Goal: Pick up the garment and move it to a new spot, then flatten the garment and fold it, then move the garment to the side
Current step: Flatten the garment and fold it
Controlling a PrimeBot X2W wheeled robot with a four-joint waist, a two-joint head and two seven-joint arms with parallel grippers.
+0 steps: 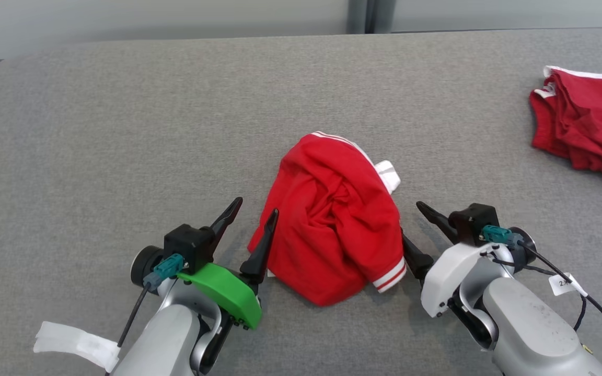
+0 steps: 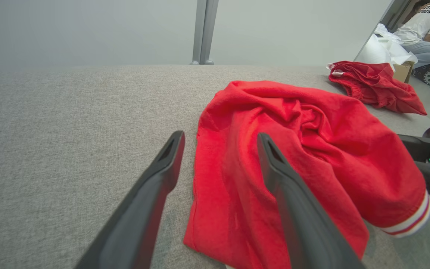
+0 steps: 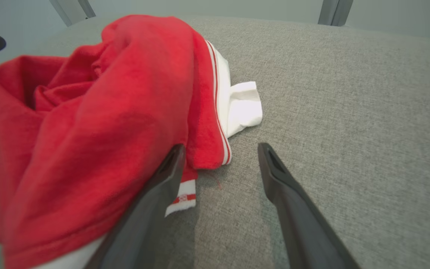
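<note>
My left hand [image 1: 256, 206] stands open and empty, and so does my right hand [image 1: 411, 220]. The red garment [image 1: 332, 219] lies crumpled on the grey worktop [image 1: 123, 130] between them. It is just inward of my left hand, and its striped cuff [image 1: 391, 274] lies close against my right. Its long side runs away from me, roughly along my fingers. Both hands are about equally near, but I judge my right alone should grip it and lift it. A second red cloth [image 1: 588, 130] lies well off beyond my right hand.
</note>
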